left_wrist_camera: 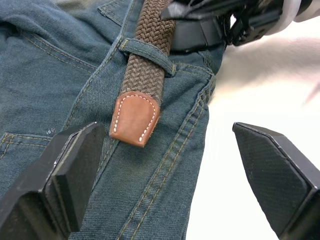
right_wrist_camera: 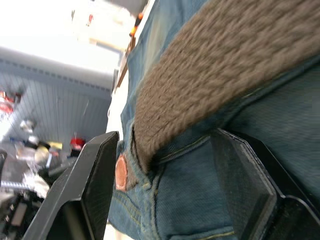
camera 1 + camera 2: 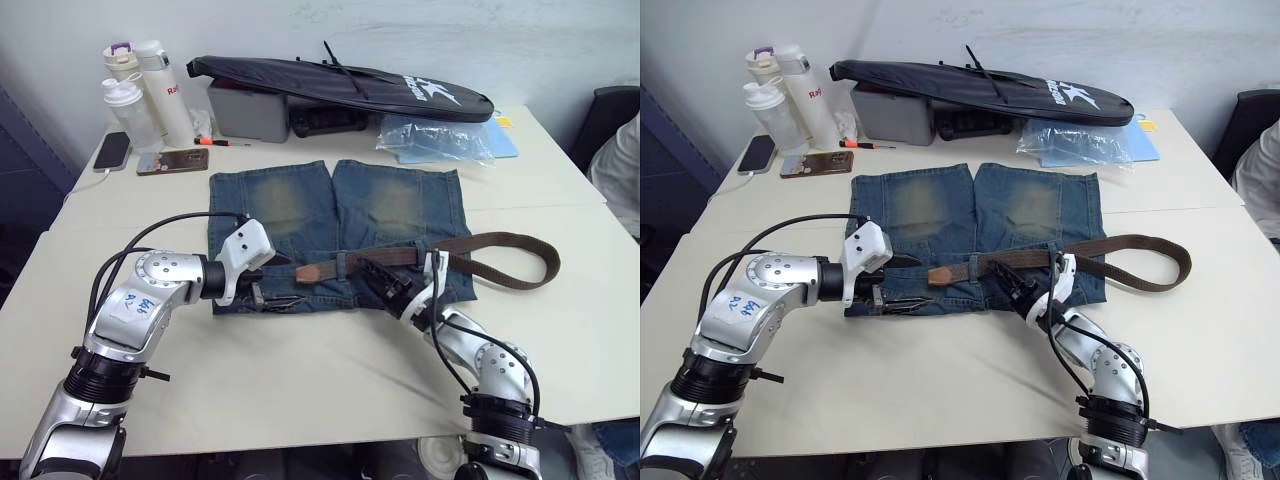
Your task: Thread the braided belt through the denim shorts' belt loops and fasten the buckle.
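Where faded blue denim shorts [image 3: 335, 235] lie flat on the table, a dark-brown braided belt [image 3: 470, 262] crosses their waistband.

Left wrist: left gripper [image 1: 170, 175] spread beside tan tip [image 1: 135, 119], past one loop [image 1: 147, 50].

Right wrist: right gripper [image 2: 172, 187] spread under belt.

Bottle lettering partly readable.

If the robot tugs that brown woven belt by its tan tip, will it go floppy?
Probably floppy: the braided belt already curls in a loose loop. The stitched tan tip looks stiffer, easier to pinch. Its weave may drag inside the belt loop.
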Controlling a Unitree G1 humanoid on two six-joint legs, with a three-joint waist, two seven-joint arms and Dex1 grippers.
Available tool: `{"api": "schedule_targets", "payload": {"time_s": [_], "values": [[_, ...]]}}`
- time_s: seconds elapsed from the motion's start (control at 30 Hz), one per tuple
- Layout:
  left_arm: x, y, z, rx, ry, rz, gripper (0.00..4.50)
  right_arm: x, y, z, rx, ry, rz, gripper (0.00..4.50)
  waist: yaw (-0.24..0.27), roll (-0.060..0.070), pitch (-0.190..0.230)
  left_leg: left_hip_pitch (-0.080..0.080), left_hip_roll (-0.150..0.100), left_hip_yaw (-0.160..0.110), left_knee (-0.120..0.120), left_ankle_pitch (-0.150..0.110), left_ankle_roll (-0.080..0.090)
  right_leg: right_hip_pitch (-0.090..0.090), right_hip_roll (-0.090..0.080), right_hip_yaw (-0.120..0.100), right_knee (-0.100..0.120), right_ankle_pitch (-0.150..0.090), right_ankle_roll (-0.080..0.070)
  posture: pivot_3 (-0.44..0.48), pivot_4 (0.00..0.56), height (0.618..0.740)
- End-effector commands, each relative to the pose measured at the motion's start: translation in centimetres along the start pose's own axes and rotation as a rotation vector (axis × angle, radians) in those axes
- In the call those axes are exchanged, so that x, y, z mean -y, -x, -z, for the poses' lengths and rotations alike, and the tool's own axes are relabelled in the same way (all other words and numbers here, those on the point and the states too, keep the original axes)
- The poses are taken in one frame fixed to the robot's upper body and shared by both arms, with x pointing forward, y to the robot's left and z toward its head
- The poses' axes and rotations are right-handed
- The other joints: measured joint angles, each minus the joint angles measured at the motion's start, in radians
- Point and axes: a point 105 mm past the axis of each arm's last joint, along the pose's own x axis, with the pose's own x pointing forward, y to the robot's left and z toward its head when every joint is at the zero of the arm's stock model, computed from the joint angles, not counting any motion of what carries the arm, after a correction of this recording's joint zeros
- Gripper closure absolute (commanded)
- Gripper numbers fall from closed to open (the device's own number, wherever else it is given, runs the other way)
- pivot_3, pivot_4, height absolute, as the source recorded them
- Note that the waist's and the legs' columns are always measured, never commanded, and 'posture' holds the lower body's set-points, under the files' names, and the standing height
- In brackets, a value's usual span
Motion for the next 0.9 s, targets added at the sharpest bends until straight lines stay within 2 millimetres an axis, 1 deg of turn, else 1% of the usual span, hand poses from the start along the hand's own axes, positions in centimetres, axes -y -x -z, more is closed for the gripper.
{"api": "schedule_targets", "payload": {"time_s": [0.03, 0.13, 0.2, 0.27, 0.33, 0.43, 0.47, 0.5, 0.53, 0.6, 0.63, 0.73, 0.83, 0.9], "values": [[-0.1, 0.0, -1.3, 0.029, -0.049, 0.008, 0.0, -1.0, 0.7, -2.9, 0.13, -0.022, -0.049, 1.32, 0.0, 0.001, 0.001, 0.0, 0.0, 0.0, 0.0, 0.0, 0.0, 0.0, 0.0, 0.0, 0.0, 0.0, 0.0, 0.0, 0.15, 0.642], [-0.2, 0.0, -1.3, 0.028, -0.054, 0.01, 0.0, -1.3, 0.9, -4.3, 0.197, -0.069, -0.083, 1.32, 0.0, 0.002, 0.002, -0.001, 0.0, 0.0, 0.0, 0.0, 0.0, 0.0, 0.0, 0.0, 0.0, 0.0, 0.0, 0.0, 0.15, 0.642], [-0.3, 0.0, -1.4, 0.029, -0.055, 0.009, 0.0, -1.2, 1.0, -4.7, 0.214, -0.076, -0.082, 1.32, -0.001, 0.003, 0.002, -0.001, 0.0, 0.0, 0.0, 0.0, 0.0, -0.001, 0.001, 0.0, 0.0, 0.0, 0.0, 0.0, 0.15, 0.642], [-0.4, 0.0, -1.5, 0.029, -0.057, 0.006, 0.0, -0.4, 0.9, -4.8, 0.218, -0.088, -0.047, 1.32, -0.001, 0.003, 0.002, 0.0, 0.0, 0.0, -0.001, 0.0, 0.0, 0.0, 0.001, 0.0, 0.0, 0.0, 0.001, 0.0, 0.15, 0.642], [-0.6, 0.1, -1.5, 0.03, -0.057, 0.002, 0.0, 0.0, 0.7, -4.6, 0.21, -0.096, -0.032, 1.32, -0.001, 0.003, 0.002, 0.0, 0.001, 0.0, -0.001, 0.0, 0.0, -0.001, 0.002, -0.001, 0.0, 0.0, 0.001, 0.0, 0.15, 0.642], [-0.8, 0.3, -1.5, 0.029, -0.059, -0.008, 0.0, 0.3, -0.1, -3.8, 0.18, -0.108, -0.011, 2.03, -0.001, 0.004, 0.002, -0.001, 0.001, 0.0, -0.001, 0.0, 0.0, -0.001, 0.002, -0.001, 0.0, 0.0, 0.001, 0.0, 0.15, 0.642], [-0.8, 0.3, -1.5, 0.029, -0.059, -0.01, 0.0, 0.3, -0.3, -3.6, 0.171, -0.108, -0.01, 2.58, -0.002, 0.004, 0.003, -0.001, 0.001, 0.0, -0.001, 0.0, 0.0, -0.001, 0.002, -0.001, 0.0, 0.0, 0.001, 0.0, 0.15, 0.642], [-0.9, 0.4, -1.5, 0.028, -0.06, -0.013, 0.0, 0.0, -0.6, -3.3, 0.163, -0.115, -0.022, 2.87, -0.002, 0.004, 0.003, -0.001, 0.001, 0.0, -0.001, 0.0, 0.0, -0.001, 0.002, 0.0, 0.0, 0.0, 0.001, 0.0, 0.15, 0.642], [-0.9, 0.5, -1.5, 0.027, -0.06, -0.015, 0.0, -0.3, -0.9, -2.9, 0.149, -0.12, -0.036, 3.43, -0.002, 0.004, 0.003, -0.001, 0.001, 0.0, -0.001, 0.0, 0.0, -0.001, 0.002, 0.0, 0.0, 0.0, 0.001, 0.0, 0.15, 0.642], [-0.9, 0.5, -1.5, 0.026, -0.061, -0.018, 0.0, -0.8, -1.3, -2.5, 0.13, -0.125, -0.053, 4.19, -0.005, 0.004, 0.003, 0.0, 0.001, 0.0, -0.001, 0.0, 0.0, -0.001, 0.002, 0.0, 0.0, 0.0, 0.001, 0.0, 0.15, 0.642], [-1.0, 0.6, -1.5, 0.025, -0.06, -0.021, 0.0, -1.1, -1.5, -2.1, 0.113, -0.124, -0.06, 4.35, -0.007, 0.003, 0.002, 0.001, 0.002, 0.0, -0.001, 0.0, 0.0, 0.0, 0.002, 0.0, 0.0, 0.0, 0.001, 0.0, 0.15, 0.642], [-1.2, 0.9, -1.5, 0.023, -0.061, -0.03, 0.0, -2.3, -2.6, 0.1, 0.013, -0.099, -0.082, 4.35, -0.009, 0.003, 0.003, 0.002, 0.002, 0.0, -0.001, 0.0, 0.0, 0.0, 0.003, 0.0, 0.002, 0.0, 0.001, 0.0, 0.15, 0.642], [-1.3, 1.0, -1.6, 0.025, -0.059, -0.04, 0.0, -2.8, -3.6, 2.9, -0.114, -0.077, -0.077, 4.35, -0.018, 0.003, 0.003, 0.002, 0.004, 0.0, -0.001, 0.0, 0.0, -0.001, 0.004, 0.0, 0.003, -0.001, -0.001, 0.0, 0.15, 0.642], [-1.2, 1.0, -1.6, 0.025, -0.058, -0.039, 0.0, -2.9, -4.2, 4.2, -0.167, -0.069, -0.075, 4.35, -0.028, 0.003, 0.003, 0.002, 0.004, 0.0, -0.001, 0.0, 0.0, -0.001, 0.004, 0.0, 0.003, -0.001, -0.001, 0.0, 0.15, 0.642]]}}
